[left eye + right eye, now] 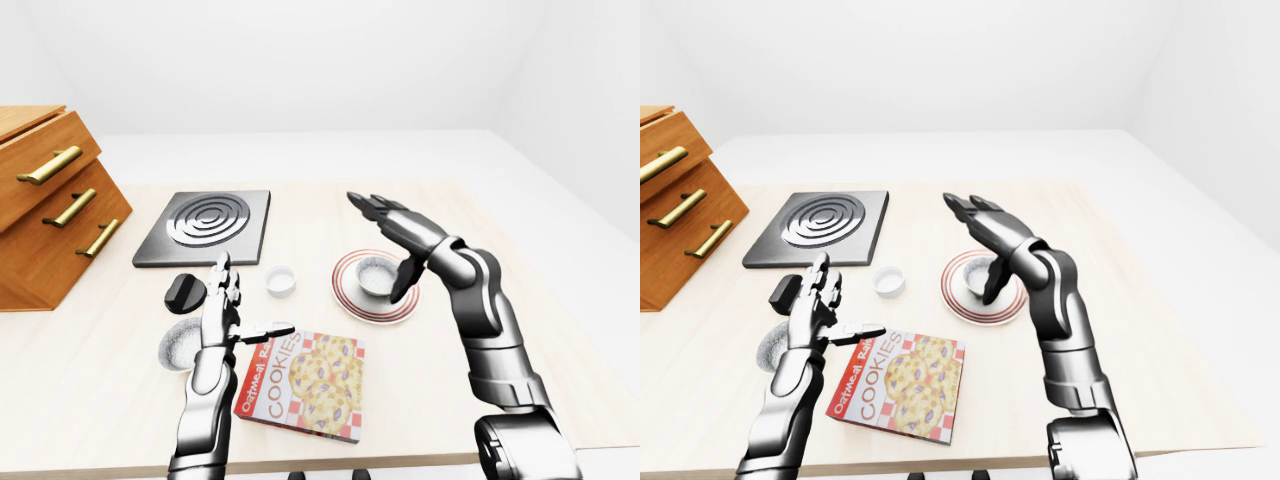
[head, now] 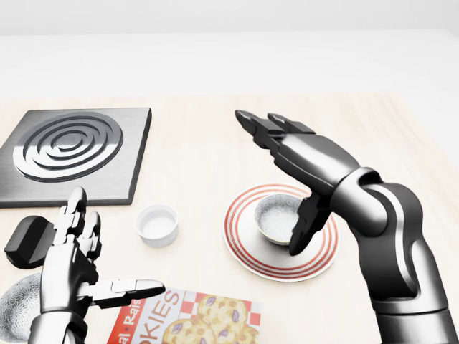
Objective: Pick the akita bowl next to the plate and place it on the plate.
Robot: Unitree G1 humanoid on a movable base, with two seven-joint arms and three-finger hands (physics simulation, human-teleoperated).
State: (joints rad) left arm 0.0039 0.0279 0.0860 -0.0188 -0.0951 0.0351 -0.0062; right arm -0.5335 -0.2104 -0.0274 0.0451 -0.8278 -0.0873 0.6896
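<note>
Bowl (image 2: 276, 218) sits on plate (image 2: 240, 251), just under my right hand (image 2: 308, 161), fingers spread, holding nothing. Plan: lift straight up so nothing clips bowl. Left hand (image 2: 75, 269) open.

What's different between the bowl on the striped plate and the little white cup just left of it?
The bowl sits on the red-ringed plate; the white cup stands on the bare table. The bowl is wider and speckled grey inside; the white cup is smaller and plain white. Both stand upright and look empty.
</note>
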